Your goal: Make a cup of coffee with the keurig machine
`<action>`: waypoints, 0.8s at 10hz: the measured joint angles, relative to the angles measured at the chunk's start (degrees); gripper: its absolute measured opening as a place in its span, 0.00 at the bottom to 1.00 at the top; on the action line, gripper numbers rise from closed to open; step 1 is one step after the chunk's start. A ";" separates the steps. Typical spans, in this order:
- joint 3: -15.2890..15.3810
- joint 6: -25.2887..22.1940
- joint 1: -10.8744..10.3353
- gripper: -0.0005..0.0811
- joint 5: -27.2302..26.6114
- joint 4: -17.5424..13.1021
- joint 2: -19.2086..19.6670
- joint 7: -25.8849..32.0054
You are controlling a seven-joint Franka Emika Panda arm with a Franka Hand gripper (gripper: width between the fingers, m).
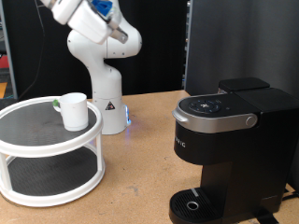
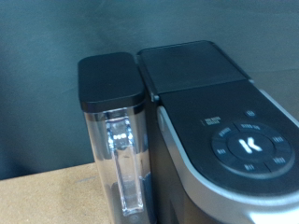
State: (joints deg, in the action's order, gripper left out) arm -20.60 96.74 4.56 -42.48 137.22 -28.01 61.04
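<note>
The black keurig machine [image 1: 229,149] stands at the exterior view's right with its lid down, a silver-grey band around the top and a round drip base [image 1: 192,204] below. The wrist view shows its top with round buttons [image 2: 245,146] and the clear water tank [image 2: 120,140] beside it. The white cup [image 1: 73,110], green handle showing, stands on the upper tier of a white round shelf [image 1: 47,149] at the left. The gripper does not show in either view; only the white arm [image 1: 93,23] shows at the top, high above the table.
The arm's white base [image 1: 107,103] stands on the wooden table between the shelf and the machine. A dark curtain hangs behind. Bare table [image 1: 140,177] lies between shelf and machine.
</note>
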 joint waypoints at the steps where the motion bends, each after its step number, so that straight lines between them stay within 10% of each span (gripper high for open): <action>1: -1.21 -1.03 1.10 0.01 0.43 -0.06 -0.16 -0.21; 5: -7.31 -12.21 2.99 0.01 7.06 -2.83 -0.37 4.28; 8: -8.09 -10.89 3.43 0.01 6.69 -2.17 -0.40 4.33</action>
State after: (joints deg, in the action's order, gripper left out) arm -28.69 85.85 8.00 -35.79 135.05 -28.41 65.37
